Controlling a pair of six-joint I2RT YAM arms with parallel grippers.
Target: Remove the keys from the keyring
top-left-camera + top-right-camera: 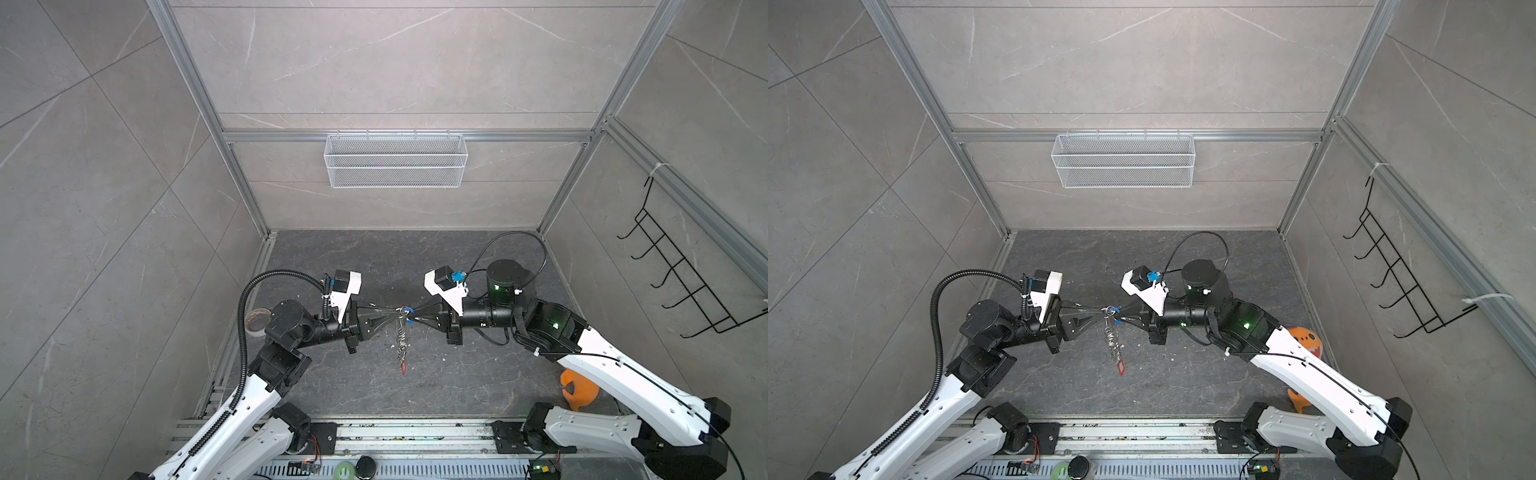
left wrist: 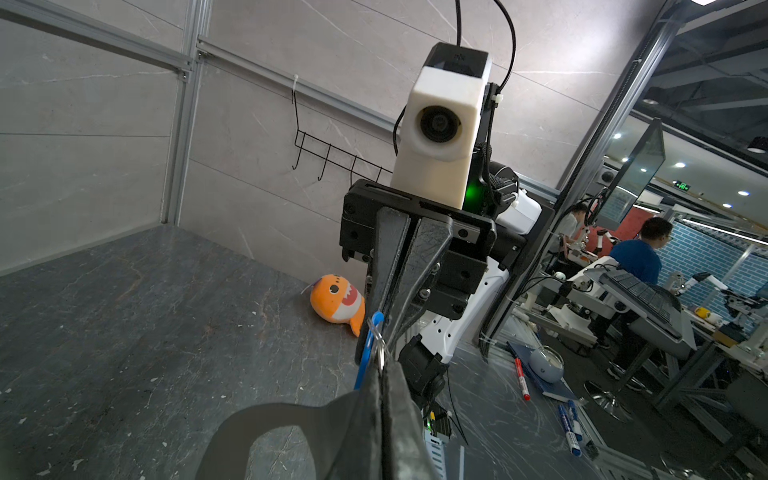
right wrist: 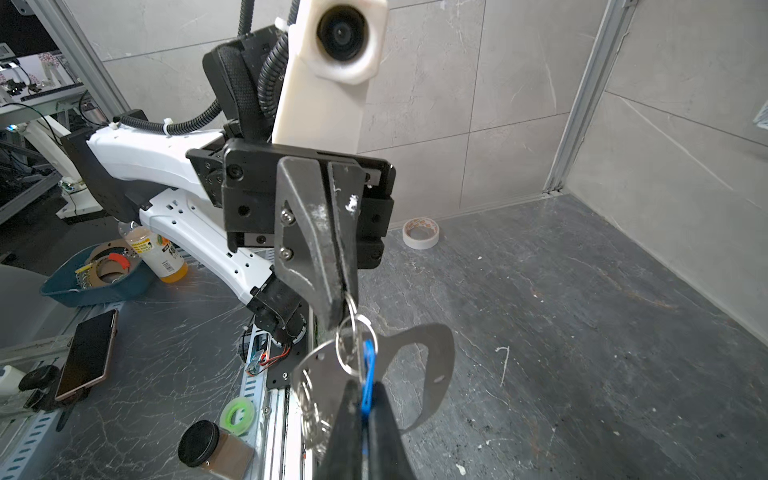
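Both grippers meet nose to nose above the middle of the dark floor. My left gripper [image 1: 397, 311] [image 2: 382, 368] is shut on a silver ring [image 2: 380, 353] [image 3: 349, 345] at the top of the keyring. My right gripper [image 1: 412, 320] [image 3: 365, 386] is shut on the blue key [image 3: 368, 374] [image 2: 368, 349], which is threaded on that same ring. From the ring, the keyring's chain of small silver rings [image 1: 401, 338] [image 1: 1111, 336] hangs straight down. The red key [image 1: 403, 368] [image 1: 1121, 368] dangles at the chain's lower end, off the floor.
A tape roll [image 1: 255, 321] [image 3: 420, 233] lies by the left wall behind the left arm. An orange plush toy [image 1: 577, 390] [image 2: 336, 303] sits under the right arm. A white wire basket [image 1: 395, 160] hangs on the back wall, and a black hook rack [image 1: 685, 270] on the right wall.
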